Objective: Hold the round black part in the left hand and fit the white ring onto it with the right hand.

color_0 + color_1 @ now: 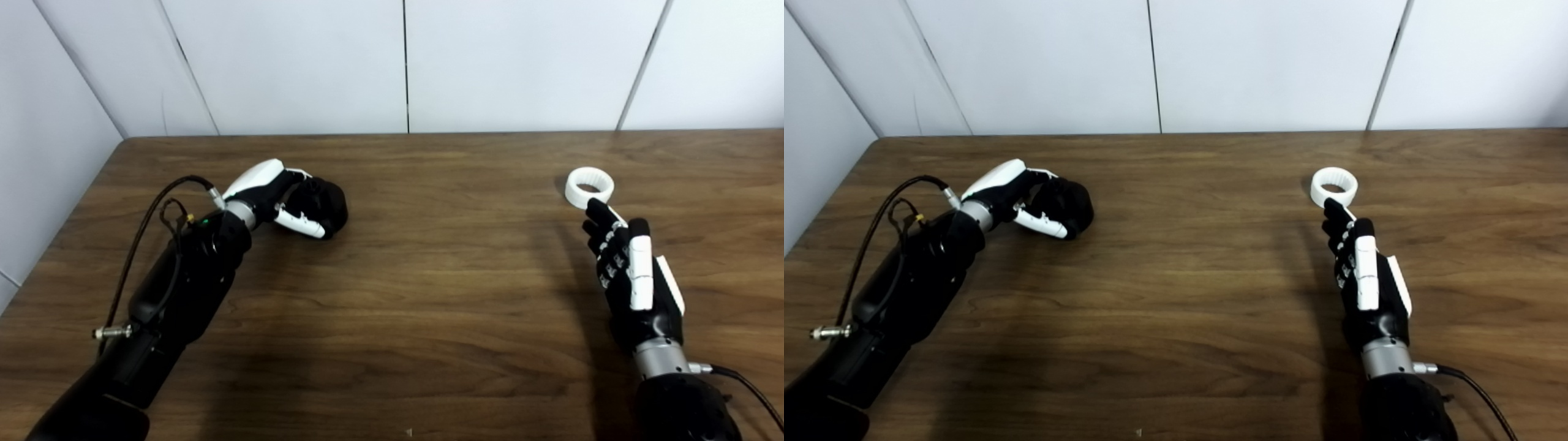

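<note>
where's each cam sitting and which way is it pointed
Left eye view: on the head, looking down across the wooden table to the white wall; both arms enter from below.
Right eye view: beside it, same aim, everything sits further left.
Shared: left hand curled round the round black part, right hand raised, still short of the white ring.

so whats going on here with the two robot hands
A humanoid robot is working at a wooden table. Its left hand is curled around a round black part resting on the table. Its right hand, fingers extended, reaches toward a white ring lying flat on the table; the fingertips are still well above the table and have not gripped it. The ring is not yet fitted.
</note>
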Tool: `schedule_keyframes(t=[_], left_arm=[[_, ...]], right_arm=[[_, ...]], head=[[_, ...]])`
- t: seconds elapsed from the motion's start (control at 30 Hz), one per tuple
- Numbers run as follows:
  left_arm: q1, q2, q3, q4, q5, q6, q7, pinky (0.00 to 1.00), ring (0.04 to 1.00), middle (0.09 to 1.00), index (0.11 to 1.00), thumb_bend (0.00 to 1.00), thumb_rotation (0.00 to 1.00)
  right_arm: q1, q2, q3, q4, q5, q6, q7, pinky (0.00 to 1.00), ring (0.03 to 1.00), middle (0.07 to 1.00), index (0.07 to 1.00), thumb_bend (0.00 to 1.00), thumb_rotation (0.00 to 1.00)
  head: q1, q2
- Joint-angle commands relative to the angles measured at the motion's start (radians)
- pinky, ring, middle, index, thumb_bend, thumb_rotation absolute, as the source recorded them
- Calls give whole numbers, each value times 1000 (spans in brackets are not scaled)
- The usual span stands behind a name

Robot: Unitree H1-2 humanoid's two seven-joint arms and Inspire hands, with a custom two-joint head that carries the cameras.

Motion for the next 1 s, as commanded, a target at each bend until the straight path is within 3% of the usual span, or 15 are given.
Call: schedule_keyframes(t=[0.0,0.33,0.97], left_arm=[[-7,19,8,-43,26,-35,37,867,1000,929,771,903,302],[77,-14,16,-152,33,-45,59,879,999,933,774,892,311],[204,-100,-28,-369,99,-30,-1,865,993,927,777,880,331]], right_arm=[[-15,-7,-4,-43,10,-25,9,1000,932,920,870,632,1000],[-22,-16,-2,-47,5,-15,7,1000,929,922,865,631,1000],[-25,-11,9,-57,-8,-2,3,1000,937,922,861,648,1000]], head=[[1,1],[4,3],[-3,19]])
